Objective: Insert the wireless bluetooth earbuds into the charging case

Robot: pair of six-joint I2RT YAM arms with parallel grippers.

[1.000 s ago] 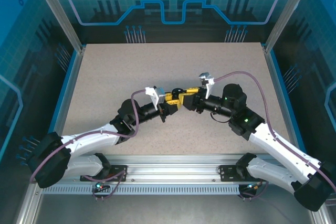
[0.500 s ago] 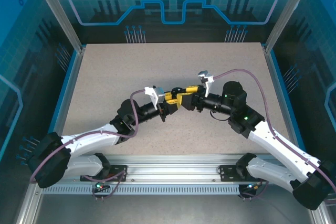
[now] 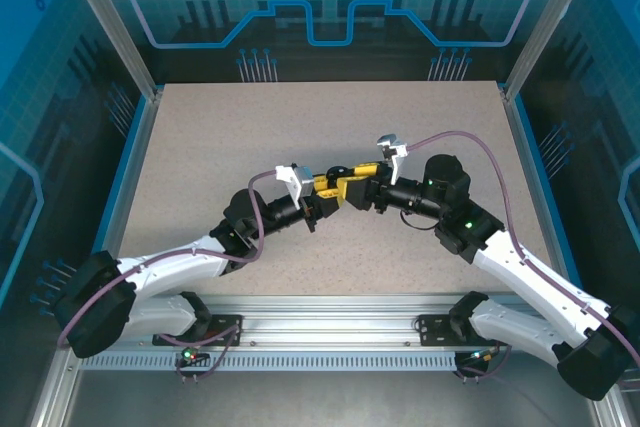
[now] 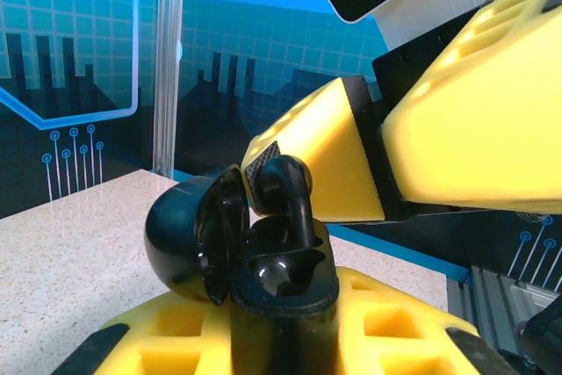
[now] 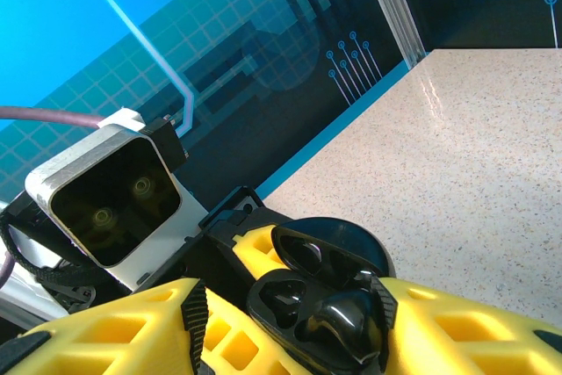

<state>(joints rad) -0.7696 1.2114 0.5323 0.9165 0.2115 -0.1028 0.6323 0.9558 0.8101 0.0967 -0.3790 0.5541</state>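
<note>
Right pincer (image 5: 290, 340): jaws stand apart, wider than the black earbud (image 4: 285, 189) between them. The bud lies close against one fingertip pad (image 4: 262, 162); actual contact not resolvable. Nothing looks clamped.

Left pincer (image 4: 281, 331): closed on the charging case (image 4: 283, 292), lid (image 4: 189, 234) swung open, held above the middle of the worktop (image 3: 200, 147).

Key relation: the bud is directly ahead of the right fingertips, stem down in the case, head proud of the rim. Long axis roughly upright in the left wrist view, i.e. along the seating direction. Right arm is the one on it. Judgement: bud part-seated; a press along the stem remains.

Views: left wrist gives the side profile and how high the bud stands. Right wrist looks down into the case, where the neighbouring well (image 5: 283, 298) appears empty. Top view: pincers tip to tip, case too small to read.
</note>
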